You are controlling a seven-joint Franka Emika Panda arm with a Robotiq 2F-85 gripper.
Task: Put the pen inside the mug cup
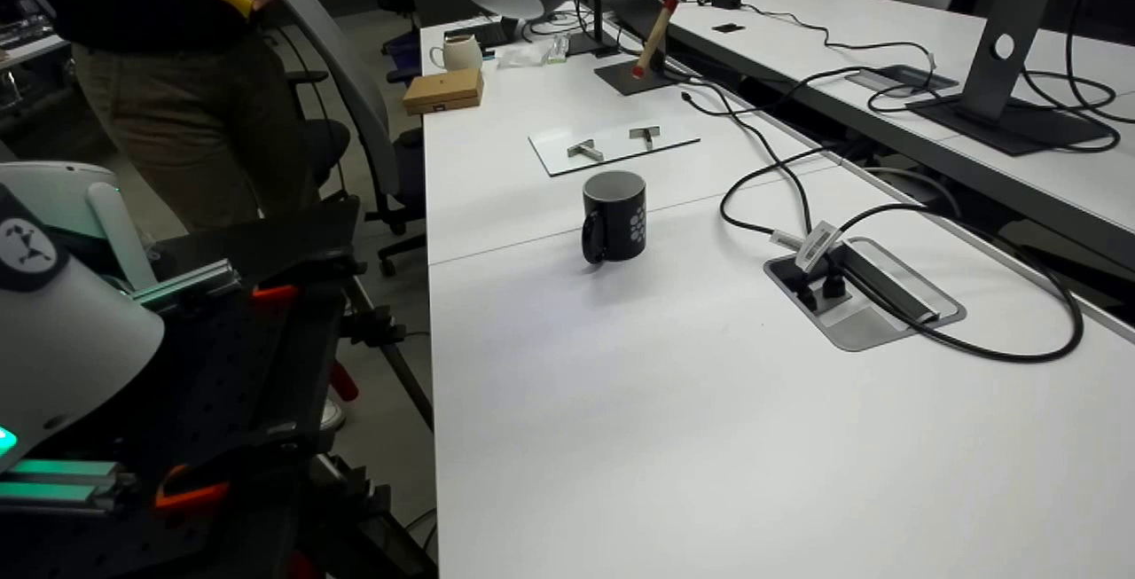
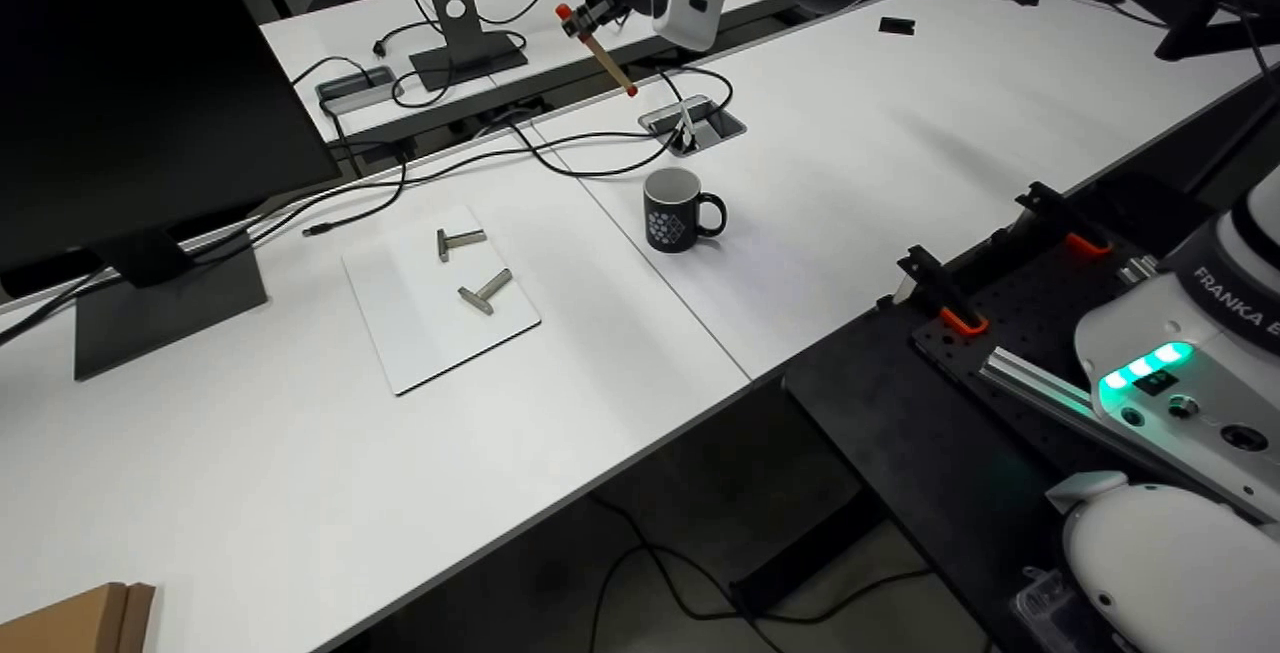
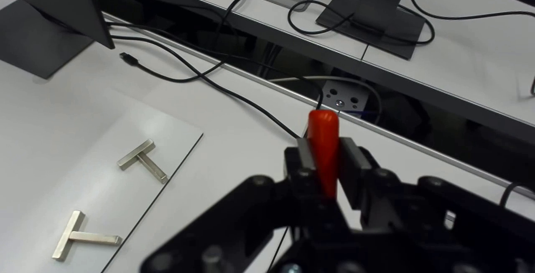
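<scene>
My gripper (image 3: pixel 329 156) holds a slim, straight, orange-tan pen (image 2: pixel 609 64) pinched near one red end, tilted in the air and apart from the black cylindrical mug cup (image 2: pixel 668 218), which stands upright on the white counter (image 2: pixel 850 233). The step now seems to be the carry: I should bring the free red end over the mouth, turn the barrel near vertical, then lower it past the rim and release only once the tip is inside

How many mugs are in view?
2: the black mug on the table, and a pale mug beyond the cardboard box in an exterior view; others may be hidden.
</scene>
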